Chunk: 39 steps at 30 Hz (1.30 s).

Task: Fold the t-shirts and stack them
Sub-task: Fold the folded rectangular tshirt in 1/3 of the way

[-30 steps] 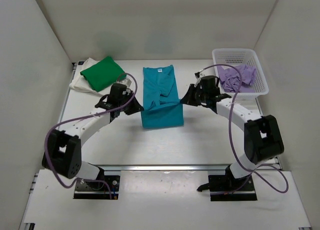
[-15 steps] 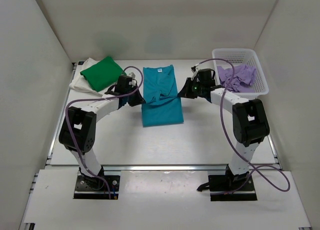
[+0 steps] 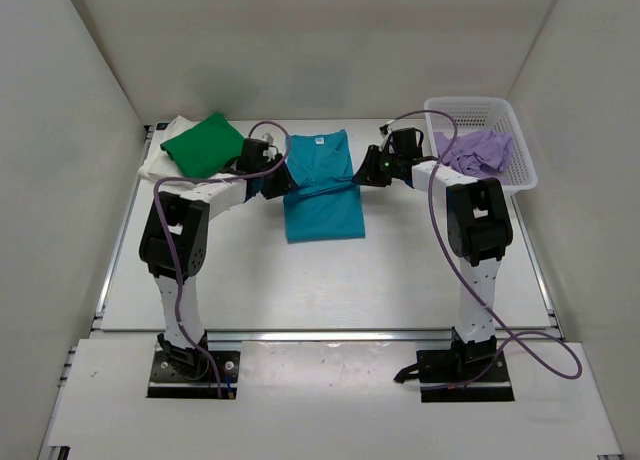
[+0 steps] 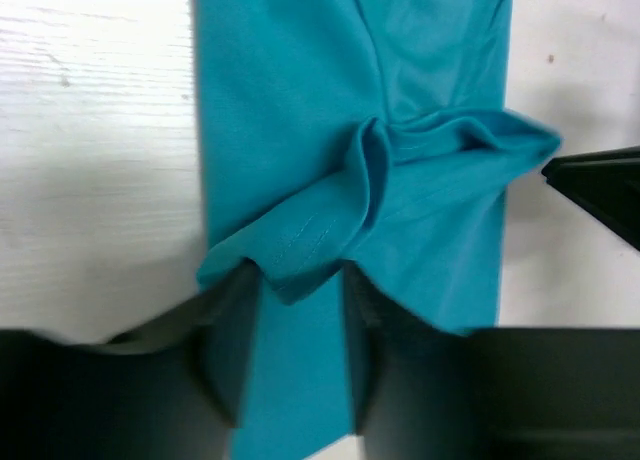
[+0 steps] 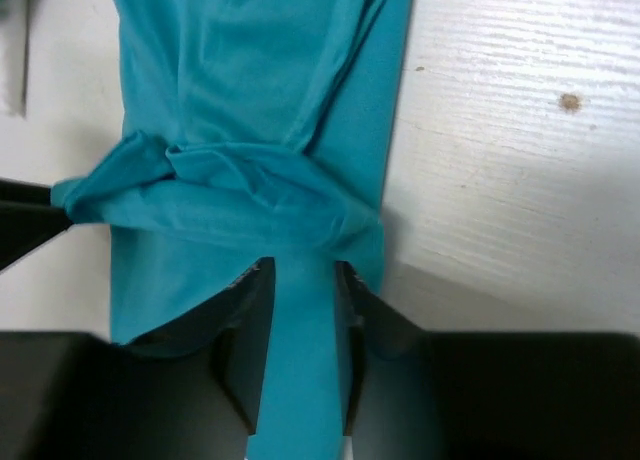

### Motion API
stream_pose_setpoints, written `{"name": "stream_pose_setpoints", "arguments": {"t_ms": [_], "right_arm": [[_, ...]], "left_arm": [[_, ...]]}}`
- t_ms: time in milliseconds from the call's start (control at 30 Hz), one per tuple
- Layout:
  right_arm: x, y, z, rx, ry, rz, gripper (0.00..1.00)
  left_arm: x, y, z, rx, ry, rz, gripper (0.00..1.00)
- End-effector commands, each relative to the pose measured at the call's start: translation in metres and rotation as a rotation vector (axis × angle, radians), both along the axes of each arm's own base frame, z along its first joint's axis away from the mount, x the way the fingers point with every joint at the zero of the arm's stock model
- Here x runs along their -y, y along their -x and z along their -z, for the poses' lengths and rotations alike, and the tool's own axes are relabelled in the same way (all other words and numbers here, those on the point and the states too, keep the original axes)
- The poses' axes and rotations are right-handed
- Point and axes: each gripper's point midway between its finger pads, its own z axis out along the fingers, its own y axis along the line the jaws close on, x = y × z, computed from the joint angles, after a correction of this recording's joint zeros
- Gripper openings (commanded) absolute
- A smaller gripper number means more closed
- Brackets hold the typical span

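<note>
bunched teal t-shirt point(image 3: 322, 208) on table point(image 3: 300, 280)

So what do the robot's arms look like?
The left arm and right arm are white tubes joined by chunky black blocks, with loopy purple cables running along them. The left gripper and right gripper are black, with two fingers.

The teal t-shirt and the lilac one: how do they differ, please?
The teal t-shirt lies flat as a long strip on the table; the lilac t-shirt sits crumpled in the white basket. The teal t-shirt has one bunched fold across it; the lilac t-shirt is a shapeless heap. Both are plain cloth.
</note>
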Motion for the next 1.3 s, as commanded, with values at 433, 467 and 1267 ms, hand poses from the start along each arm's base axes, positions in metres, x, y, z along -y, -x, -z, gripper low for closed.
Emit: {"name": "stream_pose_setpoints", "arguments": {"t_ms": [433,467,1267], "right_arm": [[-0.050,0.032,-0.039,0.089,-0.016,-0.163,0.00],[-0.057,0.029,-0.036,0.084,-0.009,-0.185,0.00],[-0.139,-0.072,-0.010,0.061,-0.063,-0.261,0.00]], "left_arm": [[0.027,0.071,-0.043,0.138,0.244,0.032,0.43],[0.028,0.074,-0.031,0.106,0.252,0.030,0.42],[0.005,0.115,0.032,-0.026,0.183,0.005,0.46]]}}
